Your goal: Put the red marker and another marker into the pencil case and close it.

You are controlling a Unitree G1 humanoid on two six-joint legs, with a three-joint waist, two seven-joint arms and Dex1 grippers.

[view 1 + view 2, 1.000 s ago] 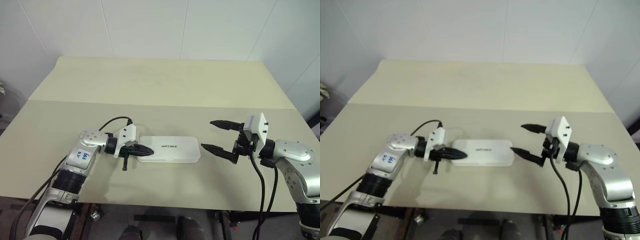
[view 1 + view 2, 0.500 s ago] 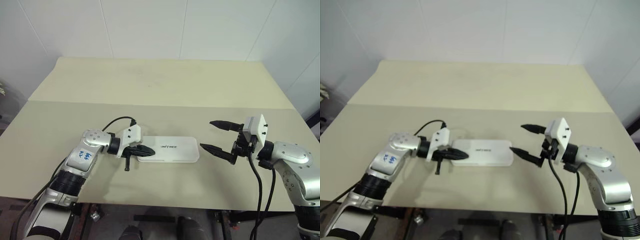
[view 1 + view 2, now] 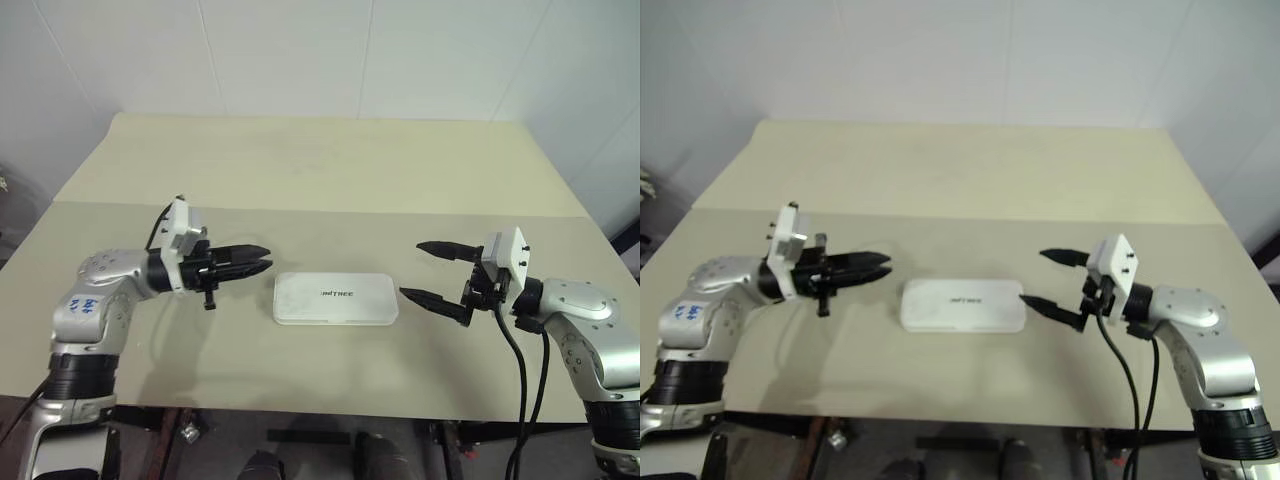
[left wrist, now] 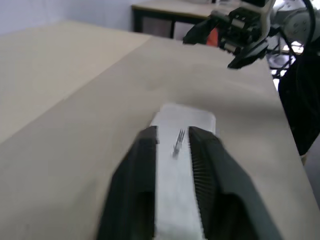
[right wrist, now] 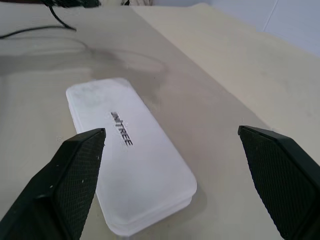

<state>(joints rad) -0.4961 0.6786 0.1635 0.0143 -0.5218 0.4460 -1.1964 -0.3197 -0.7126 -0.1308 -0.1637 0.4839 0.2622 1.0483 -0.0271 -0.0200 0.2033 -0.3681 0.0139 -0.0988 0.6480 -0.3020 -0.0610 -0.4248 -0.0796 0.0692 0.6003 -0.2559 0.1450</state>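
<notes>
The pencil case (image 3: 336, 298) lies flat and closed on the table, white with dark lettering on its lid; it also shows in the right wrist view (image 5: 130, 165). The red marker and the other marker are hidden. My left gripper (image 3: 262, 263) hovers a short way off the case's left end, pointing at it. Its fingers (image 4: 145, 165) stand slightly apart with nothing between them, so it is open. My right gripper (image 3: 410, 268) is wide open and empty, just off the case's right end, not touching it.
The beige table (image 3: 330, 170) stretches far behind the case to a white wall. A seam crosses it behind both grippers. Black cables hang from both wrists near the table's front edge.
My left gripper has pulled away from the case's left end, going left and up, and its fingers have parted a little. The case and the right gripper have stayed put.
</notes>
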